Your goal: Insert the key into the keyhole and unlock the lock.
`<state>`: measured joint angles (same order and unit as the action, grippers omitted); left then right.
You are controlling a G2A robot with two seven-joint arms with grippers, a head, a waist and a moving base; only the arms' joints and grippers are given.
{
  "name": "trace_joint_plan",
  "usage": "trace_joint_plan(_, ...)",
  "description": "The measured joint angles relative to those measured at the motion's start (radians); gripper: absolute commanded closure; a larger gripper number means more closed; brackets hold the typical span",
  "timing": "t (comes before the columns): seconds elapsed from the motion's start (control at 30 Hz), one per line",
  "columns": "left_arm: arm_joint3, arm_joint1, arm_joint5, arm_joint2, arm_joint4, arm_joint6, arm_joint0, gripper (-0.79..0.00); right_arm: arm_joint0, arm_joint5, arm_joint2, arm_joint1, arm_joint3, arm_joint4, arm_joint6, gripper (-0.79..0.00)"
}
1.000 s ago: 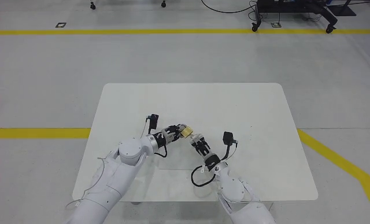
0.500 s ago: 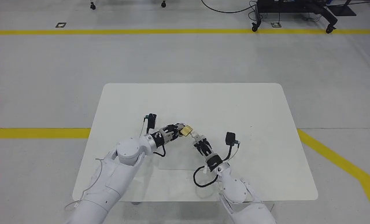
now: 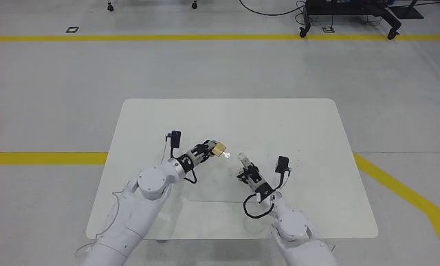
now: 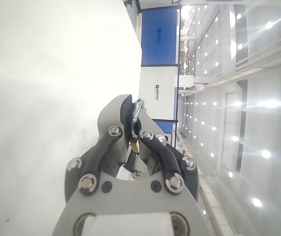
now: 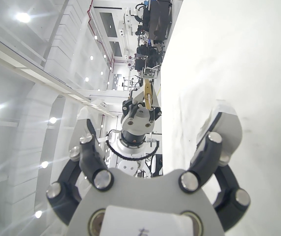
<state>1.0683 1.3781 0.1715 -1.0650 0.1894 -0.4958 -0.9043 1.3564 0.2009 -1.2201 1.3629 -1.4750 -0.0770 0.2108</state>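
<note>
Left pincer (image 4: 134,114) clenched on padlock (image 3: 218,149) above tabletop (image 3: 309,128); right pincer (image 5: 155,121) released, nearby.

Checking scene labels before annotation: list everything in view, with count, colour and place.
Brass padlock with silver shackle: 1, brass and silver, clamped in the left gripper above the table.
White rounded-corner table: 1, white, in front of the robot.
Yellow floor tape lines: at least 2, yellow, on the grey floor beyond and beside the table.
Left gripper: 1, grey and black, shut on the padlock.
Right gripper: 1, grey and black, open and empty, apart from the padlock.
</note>
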Motion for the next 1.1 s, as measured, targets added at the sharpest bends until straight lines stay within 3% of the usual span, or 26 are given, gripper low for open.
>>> trace_joint_plan(0.17,0.005,0.001,-0.019,-0.013,0.082,-0.071,-0.015,0.000,0.000,0.038,-0.007,-0.001,-0.014,-0.069,0.069,0.000)
trace_joint_plan(0.3,-0.045,0.008,-0.119,-0.024,0.225,-0.176,0.005,0.000,0.049,0.260,-0.034,-0.007,-0.042,-0.068,0.104,0.000)
trace_joint_plan(0.4,-0.086,0.013,-0.171,-0.025,0.286,-0.222,0.027,0.000,0.070,0.356,-0.037,-0.009,-0.039,-0.033,0.088,0.000)
trace_joint_plan(0.7,-0.190,0.033,-0.270,0.007,0.429,-0.430,0.081,0.000,0.059,0.356,-0.024,-0.007,-0.027,-0.039,0.085,0.000)
trace_joint_plan(1.1,-0.283,0.052,-0.260,0.035,0.477,-0.501,0.133,0.000,0.052,0.324,-0.018,-0.009,-0.020,-0.032,0.088,0.000)
